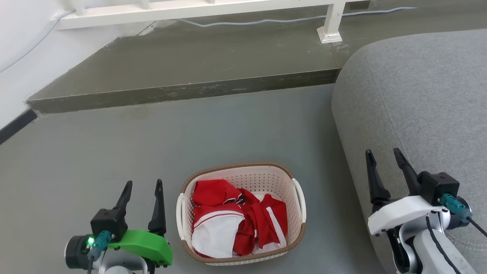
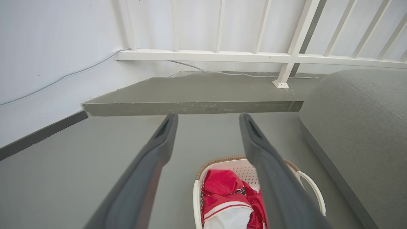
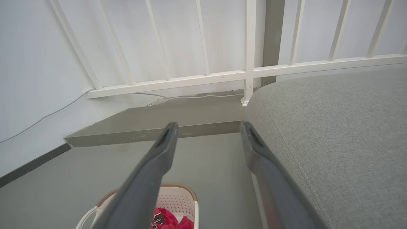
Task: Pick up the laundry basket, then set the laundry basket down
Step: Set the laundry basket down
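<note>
The laundry basket (image 1: 262, 179) stands on the grey floor at the bottom middle of the head view: cream perforated plastic, brown woven-look rim, white loop handles on both sides, red-and-white clothes (image 1: 236, 220) inside. My left gripper (image 1: 144, 183) is open just left of the basket, apart from it, with nothing between its fingers. My right gripper (image 1: 383, 152) is open well to the right, over the grey cushion, holding nothing. The left wrist view has the basket (image 2: 222, 165) low between and behind its fingers. In the right wrist view the basket (image 3: 178, 198) sits at the bottom left.
A large grey upholstered cushion (image 1: 418, 102) fills the right side, close to the basket. A raised concrete step (image 1: 182, 91) crosses the back, with a white railing (image 1: 198, 9) and a cable on it. A white wall (image 1: 15, 57) borders the left.
</note>
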You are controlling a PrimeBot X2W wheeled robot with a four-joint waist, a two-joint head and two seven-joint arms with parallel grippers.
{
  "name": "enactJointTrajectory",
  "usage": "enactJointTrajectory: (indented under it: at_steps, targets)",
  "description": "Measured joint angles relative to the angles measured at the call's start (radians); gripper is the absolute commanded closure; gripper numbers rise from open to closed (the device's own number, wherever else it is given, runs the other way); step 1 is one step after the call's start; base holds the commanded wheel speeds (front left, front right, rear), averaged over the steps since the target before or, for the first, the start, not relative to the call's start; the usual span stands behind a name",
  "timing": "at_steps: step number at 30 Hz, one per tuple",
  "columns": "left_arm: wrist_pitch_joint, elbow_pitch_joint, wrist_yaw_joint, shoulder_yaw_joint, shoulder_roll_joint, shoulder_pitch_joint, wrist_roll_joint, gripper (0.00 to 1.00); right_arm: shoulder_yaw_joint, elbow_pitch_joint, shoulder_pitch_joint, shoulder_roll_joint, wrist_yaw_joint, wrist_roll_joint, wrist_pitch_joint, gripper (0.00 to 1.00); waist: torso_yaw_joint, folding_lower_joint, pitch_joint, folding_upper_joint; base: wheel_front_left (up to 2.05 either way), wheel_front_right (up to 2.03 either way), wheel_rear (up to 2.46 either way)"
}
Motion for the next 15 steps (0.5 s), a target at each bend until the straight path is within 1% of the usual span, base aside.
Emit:
enactJointTrajectory:
  at_steps: [15]
  targets:
    - [0.000,-0.030,0.001,0.000,0.001,0.019,0.004,0.00,-0.009,-0.023,0.019,0.003,-0.001,-0.008,0.000,0.00,-0.002,0.0000,0.000,0.0000,0.00,0.00,0.00]
